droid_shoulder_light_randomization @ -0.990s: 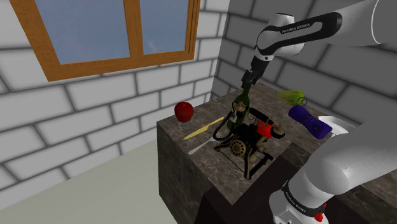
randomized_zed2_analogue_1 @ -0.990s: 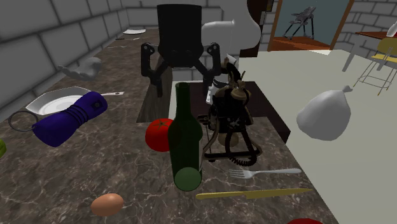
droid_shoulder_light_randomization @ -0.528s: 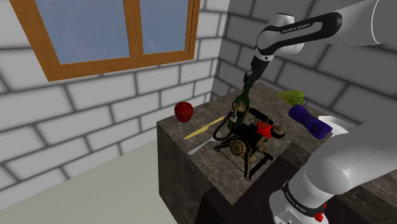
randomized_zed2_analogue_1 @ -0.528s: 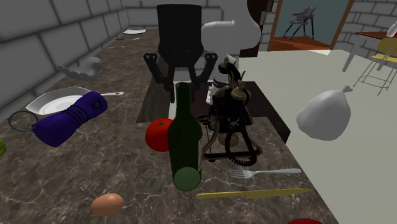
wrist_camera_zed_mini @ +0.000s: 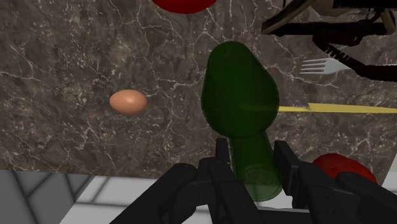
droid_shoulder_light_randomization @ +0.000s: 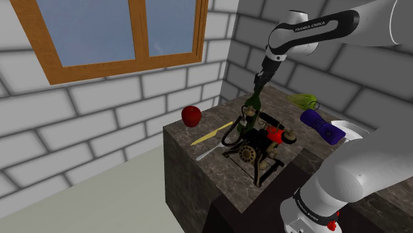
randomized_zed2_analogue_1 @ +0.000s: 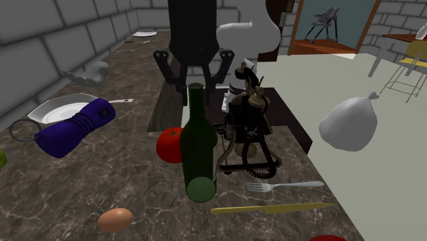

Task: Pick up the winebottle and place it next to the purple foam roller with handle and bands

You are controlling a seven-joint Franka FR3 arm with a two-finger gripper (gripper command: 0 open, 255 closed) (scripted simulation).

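**Q:** Shoulder view, findings?

**A:** The white arm (droid_shoulder_light_randomization: 311, 30) arches over a dark marble counter (droid_shoulder_light_randomization: 218, 169). The gripper (droid_shoulder_light_randomization: 257, 88) points down onto the top of the dark green winebottle (droid_shoulder_light_randomization: 252, 108). The winebottle stands roughly upright, just beside a black telephone (droid_shoulder_light_randomization: 250, 151). The purple foam roller (droid_shoulder_light_randomization: 321, 126) lies well apart from the winebottle, toward that view's right. 1 red apple (droid_shoulder_light_randomization: 191, 115) sits near the counter's corner under the window.

**Q:** Second exterior view?

**A:** The 2 fingers (randomized_zed2_analogue_1: 172, 75) slant inward to the winebottle's neck, 1 on each side. The roller lies at the left. A tomato (randomized_zed2_analogue_1: 167, 145) sits just beside the winebottle, between the 2. An egg (randomized_zed2_analogue_1: 115, 220) lies nearer the camera. A fork (randomized_zed2_analogue_1: 284, 185) and a yellow knife (randomized_zed2_analogue_1: 270, 208) lie toward the right. From this angle I cannot tell whether the winebottle's base rests on the counter or hangs just clear of it.

**Q:** Wrist view, and the hand's state?

**A:** Both fingers press against the neck just below the mouth, so the hand is closed around the winebottle. The green body runs away from the gripper toward the marble. The egg lies on 1 side of it, the fork and knife on the other.
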